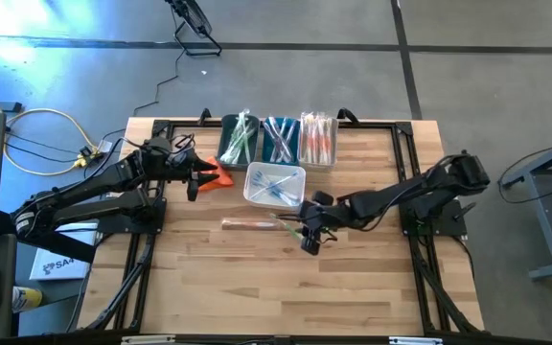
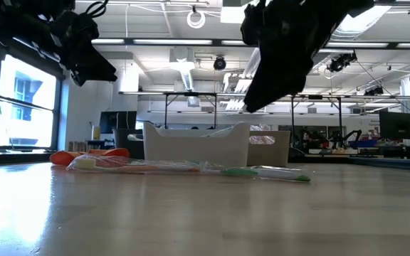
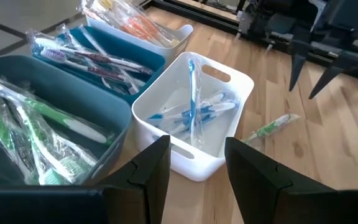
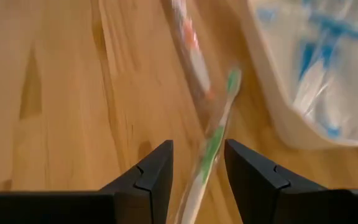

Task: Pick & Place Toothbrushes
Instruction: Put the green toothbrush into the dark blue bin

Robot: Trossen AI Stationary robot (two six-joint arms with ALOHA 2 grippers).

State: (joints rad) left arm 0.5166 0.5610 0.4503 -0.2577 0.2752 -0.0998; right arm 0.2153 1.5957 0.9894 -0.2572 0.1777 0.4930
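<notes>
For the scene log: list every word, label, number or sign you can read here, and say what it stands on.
"SA4": partly readable dark print on a white sheet or box lying off the table's left side, below the left arm in the high view; the rest is cut off.
Toothbrush wrappers in the bins: no print legible.
Nothing else readable.

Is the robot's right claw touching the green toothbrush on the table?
Apart. In the low view, the right gripper hangs open well above the green toothbrush, with clear space between them.
</notes>
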